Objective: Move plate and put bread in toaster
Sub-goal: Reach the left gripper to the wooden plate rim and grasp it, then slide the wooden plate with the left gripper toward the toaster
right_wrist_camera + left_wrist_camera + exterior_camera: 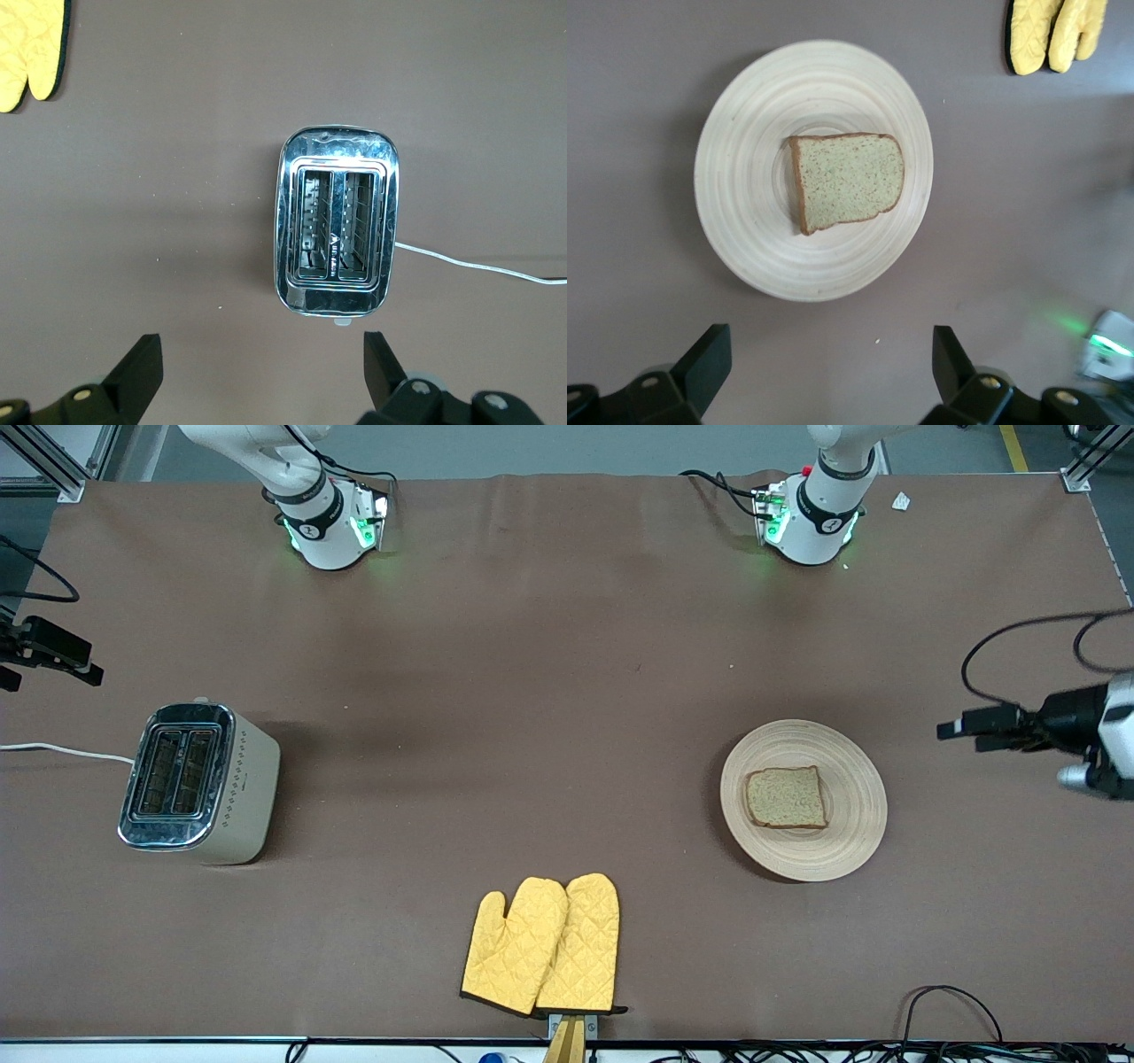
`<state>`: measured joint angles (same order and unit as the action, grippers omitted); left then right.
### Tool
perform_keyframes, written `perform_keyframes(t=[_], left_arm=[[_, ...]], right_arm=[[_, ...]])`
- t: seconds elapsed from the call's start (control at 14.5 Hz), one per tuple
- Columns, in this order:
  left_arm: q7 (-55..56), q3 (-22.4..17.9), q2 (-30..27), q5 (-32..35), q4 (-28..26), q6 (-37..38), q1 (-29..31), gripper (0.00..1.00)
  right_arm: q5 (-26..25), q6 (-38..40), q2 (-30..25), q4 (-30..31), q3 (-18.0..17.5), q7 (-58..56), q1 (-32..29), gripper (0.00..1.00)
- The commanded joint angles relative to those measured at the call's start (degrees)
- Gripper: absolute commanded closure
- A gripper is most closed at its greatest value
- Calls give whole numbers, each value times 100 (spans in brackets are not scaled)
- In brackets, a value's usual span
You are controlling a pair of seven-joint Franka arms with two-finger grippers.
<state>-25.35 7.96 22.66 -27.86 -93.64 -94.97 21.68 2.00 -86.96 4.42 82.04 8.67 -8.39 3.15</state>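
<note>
The tan wooden plate lies toward the left arm's end of the table with the bread slice flat on it. Both show in the left wrist view: plate, bread. The toaster stands toward the right arm's end, slots up and empty, and shows in the right wrist view. My left gripper is open and empty, up in the air beside the plate. My right gripper is open and empty, over the table beside the toaster.
A pair of yellow oven mitts lies at the table's edge nearest the front camera, between plate and toaster. The toaster's white cord runs off the right arm's end of the table. Brown cloth covers the table.
</note>
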Motion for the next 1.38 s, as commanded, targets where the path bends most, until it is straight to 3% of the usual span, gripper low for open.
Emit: perform_keyframes(t=[0.0, 0.21, 0.62, 0.69, 0.9, 0.97, 1.17, 1.31], left_arm=[[-714, 48, 1246, -561, 398, 49, 231, 0], [-1286, 48, 2188, -686, 846, -12, 372, 0], [-1771, 48, 2734, -1019, 935, -258, 434, 1], [-1815, 48, 2761, -1142, 926, -311, 434, 8], [-2139, 48, 2902, -1318, 917, -434, 434, 67], [-2202, 48, 2928, -1397, 917, -435, 442, 72], [-2579, 48, 2981, -1485, 917, -435, 442, 99], [-2781, 48, 3008, -1468, 917, -417, 460, 100]], right_arm=[[82, 13, -73, 49, -14, -39, -34, 0], [82, 4, -73, 49, -14, -39, -34, 0], [82, 13, -73, 40, -5, -39, -34, 0], [82, 13, -73, 40, -5, -39, -34, 0], [82, 13, -64, 40, -5, -48, -43, 0], [82, 4, -64, 40, -5, -48, -43, 0], [82, 4, -64, 32, -5, -57, -43, 0], [82, 4, -64, 32, -5, -66, -43, 0]])
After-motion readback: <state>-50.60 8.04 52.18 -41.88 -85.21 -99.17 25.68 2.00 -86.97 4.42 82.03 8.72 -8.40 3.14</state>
